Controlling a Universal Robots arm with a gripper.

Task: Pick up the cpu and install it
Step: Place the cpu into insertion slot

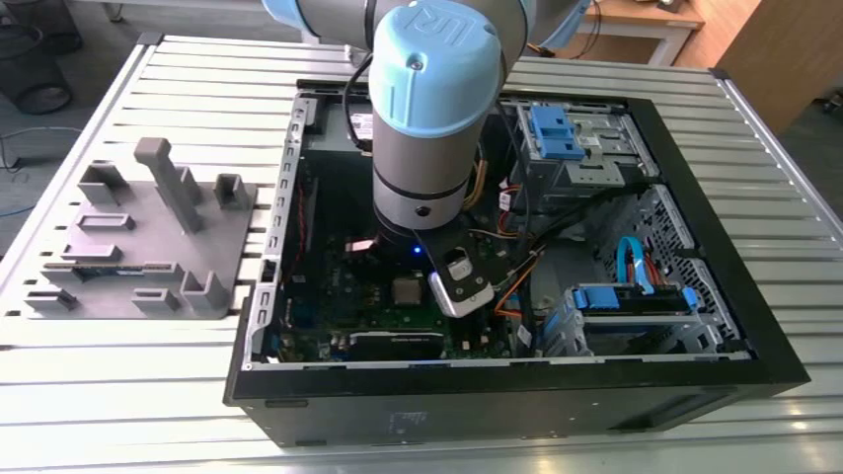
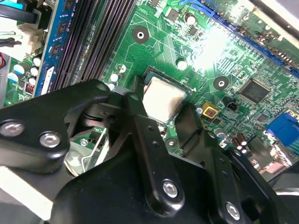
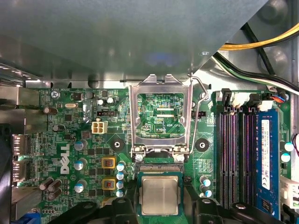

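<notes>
The cpu (image 3: pixel 160 195), a small square chip with a pale metal top, lies flat in the dark socket on the green motherboard (image 3: pixel 70 140). It also shows in the second wrist view as the pale cpu (image 2: pixel 161 95). My gripper (image 3: pixel 160 208) (image 2: pixel 161 105) is low over it, closed, with one black finger (image 3: pixel 122 207) against each side of the chip. The fingers touch the chip's edges. The socket's silver load plate (image 3: pixel 159 116) stands flipped open beside the cpu, its wire lever (image 3: pixel 198 88) raised.
The arm (image 1: pixel 421 118) reaches down into an open black computer case (image 1: pixel 737 326) on a slatted metal table (image 1: pixel 132 395). Long black memory slots (image 3: pixel 233 154) and loose cables (image 3: pixel 261 42) lie close to the socket. A grey fixture tray (image 1: pixel 132 247) sits at the exterior view's left.
</notes>
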